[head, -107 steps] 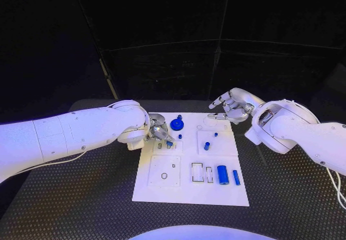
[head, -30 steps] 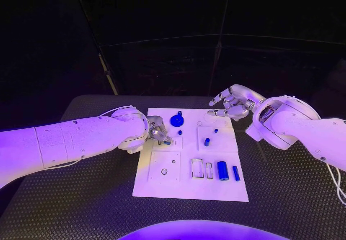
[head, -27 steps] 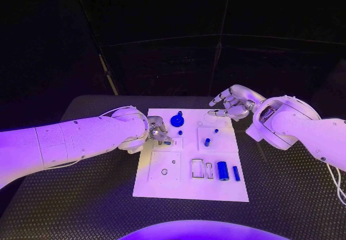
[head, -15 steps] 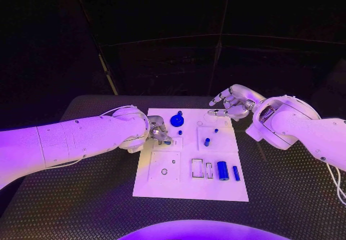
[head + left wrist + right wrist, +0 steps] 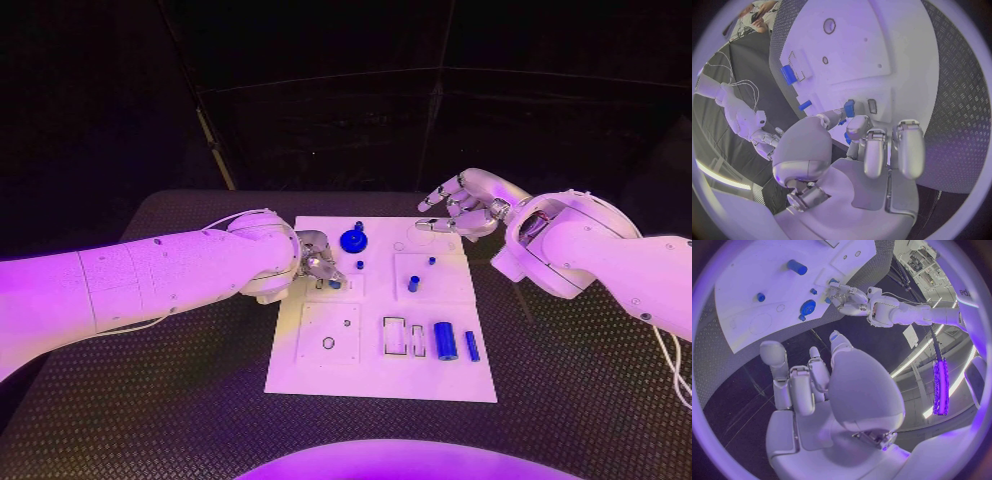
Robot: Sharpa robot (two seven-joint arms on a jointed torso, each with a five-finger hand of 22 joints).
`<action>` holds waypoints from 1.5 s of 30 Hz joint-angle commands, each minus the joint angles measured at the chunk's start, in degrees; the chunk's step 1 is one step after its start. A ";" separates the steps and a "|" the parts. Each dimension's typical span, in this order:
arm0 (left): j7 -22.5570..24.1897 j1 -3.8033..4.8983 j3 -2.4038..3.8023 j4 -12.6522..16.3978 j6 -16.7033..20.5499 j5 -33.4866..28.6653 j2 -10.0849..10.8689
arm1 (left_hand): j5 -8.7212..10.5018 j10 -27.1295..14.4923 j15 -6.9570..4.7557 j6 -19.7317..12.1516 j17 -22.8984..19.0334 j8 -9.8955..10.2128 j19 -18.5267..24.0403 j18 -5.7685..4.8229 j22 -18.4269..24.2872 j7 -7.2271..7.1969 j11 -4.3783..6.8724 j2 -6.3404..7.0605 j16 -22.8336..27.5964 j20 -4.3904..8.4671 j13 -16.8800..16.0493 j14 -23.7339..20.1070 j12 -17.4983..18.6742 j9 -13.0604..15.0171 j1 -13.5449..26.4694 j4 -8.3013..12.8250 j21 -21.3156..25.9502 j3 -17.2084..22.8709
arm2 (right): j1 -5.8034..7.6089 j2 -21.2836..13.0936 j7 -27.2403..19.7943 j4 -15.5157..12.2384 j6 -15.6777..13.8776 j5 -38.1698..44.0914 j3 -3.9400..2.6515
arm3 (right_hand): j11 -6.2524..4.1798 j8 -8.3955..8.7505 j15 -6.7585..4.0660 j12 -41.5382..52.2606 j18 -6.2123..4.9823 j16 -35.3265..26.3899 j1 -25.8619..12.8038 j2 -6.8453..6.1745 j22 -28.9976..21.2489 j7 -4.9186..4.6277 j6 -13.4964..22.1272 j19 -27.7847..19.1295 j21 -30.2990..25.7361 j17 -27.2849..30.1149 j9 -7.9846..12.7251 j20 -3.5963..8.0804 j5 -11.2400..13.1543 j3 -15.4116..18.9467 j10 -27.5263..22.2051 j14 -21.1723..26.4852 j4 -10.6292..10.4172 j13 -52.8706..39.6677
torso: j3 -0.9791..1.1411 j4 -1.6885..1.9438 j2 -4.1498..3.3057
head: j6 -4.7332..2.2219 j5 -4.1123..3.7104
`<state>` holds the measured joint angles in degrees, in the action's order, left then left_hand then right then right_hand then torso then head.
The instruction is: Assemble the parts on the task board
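Blue plastic parts are spread over the flat white task board (image 5: 378, 375) at the middle of the black ridged table (image 5: 159, 410). A large blue cylinder (image 5: 446, 341) and a slim blue bar (image 5: 472, 346) lie side by side near the board's right edge, a round blue disc with a knob (image 5: 353, 239) sits near its far edge, and a short blue peg (image 5: 414, 284) stands between them. A small blue block (image 5: 849, 108) is pinched between the fingertips of the left hand (image 5: 316, 262), just above a small rectangular slot (image 5: 872, 106) at the board's left side. The right hand (image 5: 462, 214) hovers beyond the board's far right corner with its fingers spread and nothing in them.

The step in hand is judged to be the seating of the block in that slot. It is best done if the block's long side is turned parallel to the slot before it is lowered, and if the pinch is kept until the block is felt to sit level; a tilted entry would probably jam it against the rim.

Against the frame of 3.6 s ago, little is changed: the left hand is found at the same spot over the board's left side, the right hand is held where it was, and the loose parts are unmoved.
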<state>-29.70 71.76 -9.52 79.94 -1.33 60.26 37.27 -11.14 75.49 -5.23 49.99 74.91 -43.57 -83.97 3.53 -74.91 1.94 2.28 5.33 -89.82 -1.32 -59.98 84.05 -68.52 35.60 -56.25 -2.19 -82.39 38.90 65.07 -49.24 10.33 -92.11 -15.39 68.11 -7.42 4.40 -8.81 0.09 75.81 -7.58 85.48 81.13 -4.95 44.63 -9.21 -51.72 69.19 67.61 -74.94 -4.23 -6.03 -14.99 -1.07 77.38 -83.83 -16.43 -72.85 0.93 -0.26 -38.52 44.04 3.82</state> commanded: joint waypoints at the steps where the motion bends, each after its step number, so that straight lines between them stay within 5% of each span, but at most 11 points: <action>1: -0.22 -0.25 -0.19 -0.03 -2.02 0.14 -0.31 | 0.22 0.61 -0.33 0.27 15.09 -0.24 -0.53 -0.74 -1.93 -0.36 0.08 -0.22 -0.18 0.41 -0.16 5.95 -0.36 0.08 0.59 2.98 -0.21 2.53 | 0.10 0.00 -0.31 -0.12 0.11 -0.04 -0.04 | -0.26 -0.37 -0.35 0.03 -0.46 -0.38 -0.29 0.16 -0.06 0.11 -0.41 0.17 -0.39 -5.14 -0.03 0.18 -0.23 0.30 0.25 -3.89 0.11 0.05 | -0.01 0.03 -0.01 | 0.03 -0.06; 18: -0.20 -0.24 -0.19 -1.05 -2.27 0.14 -0.85 | 0.34 1.01 -0.53 1.40 15.09 0.08 -0.58 -0.76 -2.02 -0.64 0.31 -0.49 -0.18 0.64 -0.83 5.95 -1.07 -0.25 2.82 0.23 -0.13 -3.35 | 0.10 0.02 -0.33 -0.05 0.03 -0.04 -0.04 | -0.27 -0.39 -0.36 -0.04 -0.48 -0.43 -0.35 0.13 -0.17 0.11 -0.38 0.14 -0.46 -5.05 -0.02 0.20 -0.24 0.38 0.19 -3.88 0.10 0.14 | -0.04 0.06 0.00 | 0.11 -0.16; 23: -0.19 -0.24 -0.19 -1.28 -2.12 0.14 -0.93 | 3.05 1.06 -0.38 2.15 15.09 0.21 -0.61 -0.77 -2.08 -0.44 0.13 0.04 -0.18 0.56 -0.93 5.95 -1.26 -0.42 5.94 -2.93 -0.10 -8.95 | 0.10 0.02 -0.37 -0.01 -0.07 -0.04 -0.04 | -0.27 -0.40 -0.36 -0.10 -0.49 -0.47 -0.57 0.06 -0.30 0.11 -0.30 0.11 -0.55 -5.00 0.01 0.21 -0.15 0.58 0.14 -3.87 0.01 0.22 | -0.05 0.09 0.01 | 0.06 -0.18; 29: -0.24 -0.24 -0.18 -1.42 -1.97 0.14 -0.93 | 2.93 1.23 -0.67 2.69 15.09 0.14 -0.64 -0.77 -2.12 -0.84 0.41 -0.47 -0.18 0.70 -1.08 5.95 -1.57 -0.43 6.79 -6.29 -0.02 -17.14 | 0.10 0.04 -0.55 0.10 -0.26 -0.04 -0.03 | -0.23 -0.46 -0.35 -0.24 -0.54 -0.66 -1.87 0.15 -0.78 0.07 0.04 0.02 -0.90 -4.74 0.12 0.23 -0.02 1.43 0.00 -3.82 -0.20 0.43 | -0.08 0.12 0.05 | -0.02 -0.29; 32: -0.25 -0.24 -0.17 -1.41 -1.75 0.14 -0.90 | 2.93 1.26 -0.72 2.70 15.09 0.10 -0.69 -0.78 -2.25 -0.93 0.50 -0.72 -0.18 0.84 -1.12 5.95 -1.64 -0.40 6.65 -7.78 -0.04 -20.59 | 0.10 0.09 -0.64 0.18 -0.35 -0.04 -0.03 | -0.22 -0.56 -0.35 -0.26 -0.57 -0.78 -2.75 0.20 -1.04 0.06 0.27 0.04 -1.13 -4.60 0.17 0.23 -1.91 2.54 -0.03 -3.80 -0.09 0.50 | -0.08 0.11 0.04 | -0.09 -0.27; 42: -0.27 -0.21 -0.03 -0.47 -0.73 0.15 -0.01 | 2.81 1.19 -0.75 2.60 15.09 0.07 -0.67 -0.75 -2.20 -0.96 0.53 -1.85 -0.18 0.91 -0.97 5.95 -1.61 -0.38 4.75 -9.67 0.09 -25.17 | 0.09 0.12 -0.78 0.39 -0.53 -0.05 -0.03 | -0.21 -0.61 -0.35 -0.38 -0.62 -0.98 -2.97 0.31 -1.42 0.06 0.31 -0.09 -1.36 -4.25 0.17 0.24 -2.24 2.92 -0.14 -3.72 -0.12 0.67 | -0.09 0.09 0.05 | -0.31 -0.30; 45: -0.27 -0.14 0.54 0.31 -0.58 0.15 0.55 | 2.82 1.10 -0.75 2.53 15.09 0.09 -0.61 -0.72 -2.06 -0.94 0.51 -1.94 -0.18 0.90 -0.81 5.95 -1.52 -0.39 4.39 -10.10 0.19 -26.17 | 0.08 0.18 -0.87 0.57 -0.59 -0.14 -0.03 | -0.21 -0.63 -0.35 -0.38 -0.63 -1.00 -3.05 0.35 -1.49 0.06 0.33 -0.11 -1.41 -4.22 0.18 0.24 -2.28 3.03 -0.15 -3.71 -0.14 0.68 | -0.10 0.11 0.01 | -0.44 -0.37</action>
<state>-29.77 71.48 -9.25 79.82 -2.26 60.27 37.68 -8.20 76.48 -5.63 52.24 74.91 -43.48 -83.97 3.53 -74.91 1.13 2.87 3.51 -89.82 -0.93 -60.86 84.06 -69.90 35.19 -51.30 -12.30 -82.39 12.99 65.07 -49.13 10.12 -91.56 -15.49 68.11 -7.42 4.40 -9.09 0.09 75.81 -7.58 84.86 78.53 -4.49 43.19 -9.21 -51.71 69.19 66.53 -74.92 -4.14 -6.03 -17.08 1.74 77.38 -83.84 -16.54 -72.23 0.83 -0.14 -38.49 43.68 3.53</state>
